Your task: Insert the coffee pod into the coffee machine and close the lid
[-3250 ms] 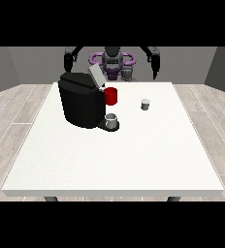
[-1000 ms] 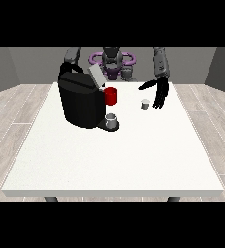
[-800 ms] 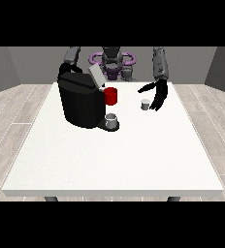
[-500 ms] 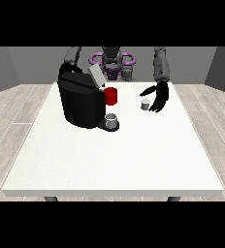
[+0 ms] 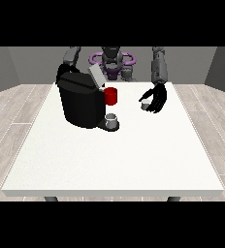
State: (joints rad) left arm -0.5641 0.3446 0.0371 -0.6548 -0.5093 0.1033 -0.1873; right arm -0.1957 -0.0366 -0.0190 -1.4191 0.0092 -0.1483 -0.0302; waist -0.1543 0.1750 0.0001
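Note:
A black coffee machine [image 5: 81,101] stands on the table's left half with its grey lid [image 5: 96,76] tilted up. A red part [image 5: 111,96] shows at its front, and a grey cup [image 5: 111,119] sits on its drip base. The small grey coffee pod [image 5: 145,105] stands on the table to the right of the machine. The hand at the view's right [image 5: 156,99] hangs just beside the pod on its right, fingers relaxed and curved towards it, not closed on it. The hand at the view's left [image 5: 62,70] is mostly hidden behind the machine.
The white table [image 5: 114,155] stretches broad towards the camera. The robot's torso [image 5: 112,63] stands behind the far edge, with wooden floor around the table.
The arm at the view's right has come down over the table. Its hand has moved left and now sits right beside the pod.

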